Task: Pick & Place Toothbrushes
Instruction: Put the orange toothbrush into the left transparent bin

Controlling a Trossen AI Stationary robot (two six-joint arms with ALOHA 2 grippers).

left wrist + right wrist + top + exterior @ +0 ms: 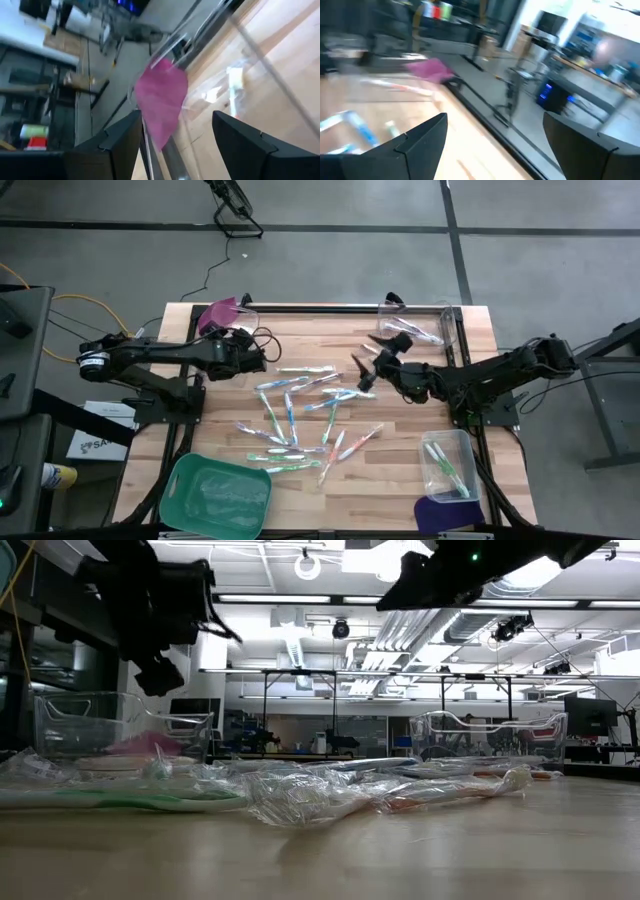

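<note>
Several toothbrushes (300,415) in clear wrappers lie scattered flat on the middle of the wooden table (400,480); in the low view the toothbrushes (300,790) fill the foreground. My left gripper (243,338) is open at the far left, above the table beside a clear bin (232,315) with a pink lid (160,100). Its fingers (125,140) have nothing between them, and one toothbrush (234,85) shows through the bin's clear wall. My right gripper (365,352) is open above the far side of the pile, nothing between its fingers (425,135).
A second clear bin (425,325) holding toothbrushes stands at the far right. A third clear bin (450,465) with green-handled brushes stands at the near right, beside a purple lid (445,515). A green tray (215,495) lies at the near left edge.
</note>
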